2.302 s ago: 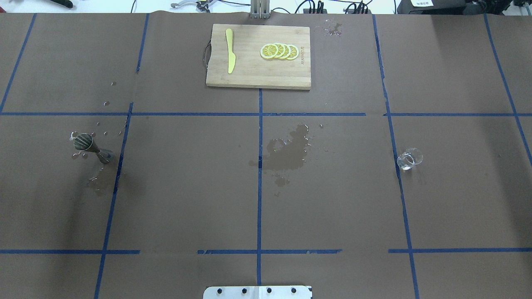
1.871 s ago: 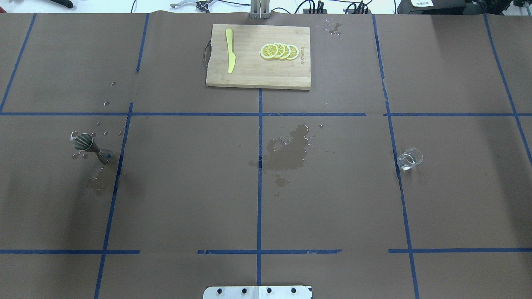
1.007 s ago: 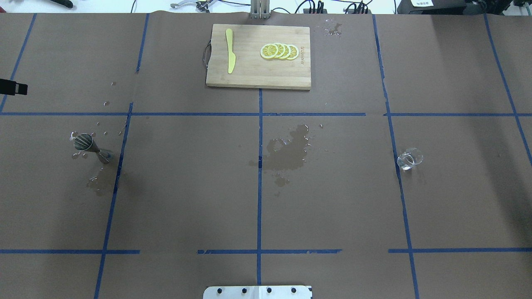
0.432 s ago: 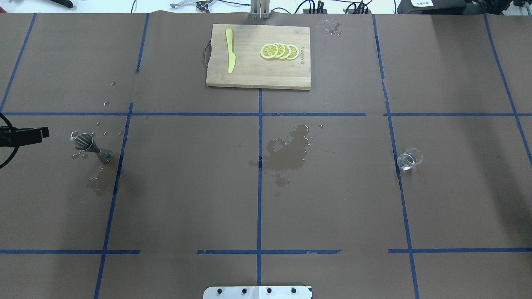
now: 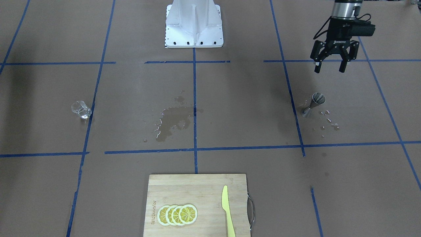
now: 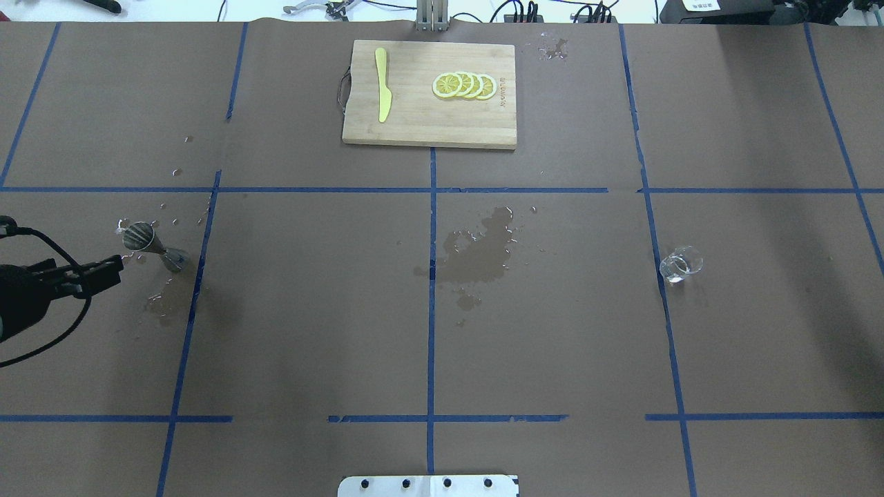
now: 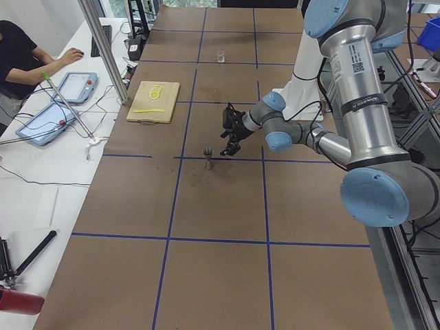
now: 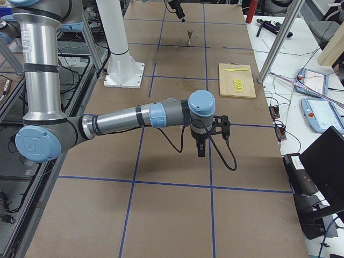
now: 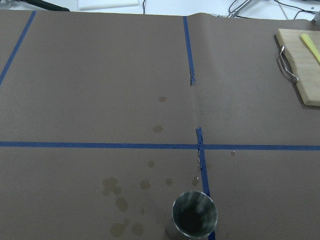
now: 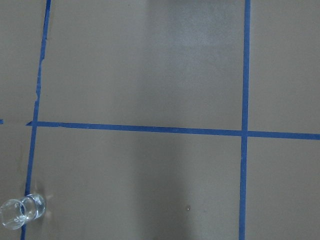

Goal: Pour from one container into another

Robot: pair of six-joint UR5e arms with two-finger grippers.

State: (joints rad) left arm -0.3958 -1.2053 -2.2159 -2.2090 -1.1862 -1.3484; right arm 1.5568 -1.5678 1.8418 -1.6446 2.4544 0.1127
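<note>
The silver jigger [image 5: 315, 103] stands upright on the table's left side among water drops, also seen in the overhead view [image 6: 153, 245] and at the bottom of the left wrist view [image 9: 195, 216]. My left gripper [image 5: 329, 70] hangs open and empty above the table, a little to the robot's side of the jigger and apart from it. The clear glass cup [image 5: 80, 109] stands alone on a blue tape line at the right [image 6: 680, 264], low left in the right wrist view [image 10: 21, 212]. My right gripper [image 8: 200, 141] shows only from the side; it is open and empty.
A wooden cutting board [image 6: 428, 117] with a yellow knife [image 6: 382, 93] and lemon slices [image 6: 464, 85] lies at the far middle. A wet patch [image 6: 480, 255] darkens the paper at the centre. The robot's white base [image 5: 194, 26] stands at the near edge.
My left gripper came in from the overhead view's left edge and moved toward the robot's side, ending beside the jigger. Jigger and glass cup have not moved.
</note>
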